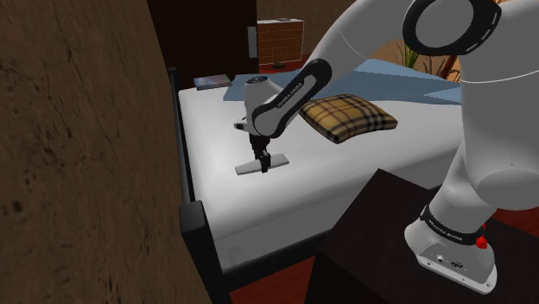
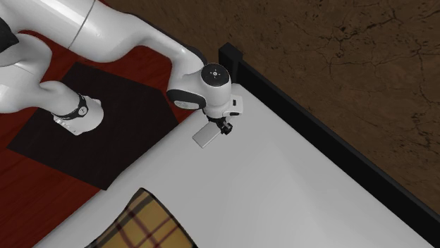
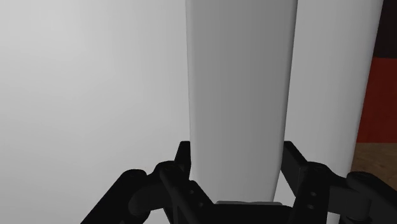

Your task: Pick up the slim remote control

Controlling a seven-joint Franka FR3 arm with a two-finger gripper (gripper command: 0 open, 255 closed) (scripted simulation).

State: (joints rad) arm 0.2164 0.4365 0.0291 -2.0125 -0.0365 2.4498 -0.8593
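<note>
Remote control (image 3: 242, 89), slim and pale grey, runs lengthwise between the gripper's (image 3: 236, 153) black fingers, which clasp its long sides over the white bed (image 3: 95, 95).

Domestic bedroom, shown by a bed (image 1: 302, 203) with a white mattress and dark frame (image 2: 331, 137), a plaid pillow (image 1: 349, 116), a blue cover (image 1: 406, 82) — plus red wooden floor (image 2: 28, 204) and brown wall (image 1: 78, 155).

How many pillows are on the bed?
1. The tan checked pillow lies on the white bed, to the right of the gripper and the grey remote in the shoulder view. The arm could be hiding another.
</note>
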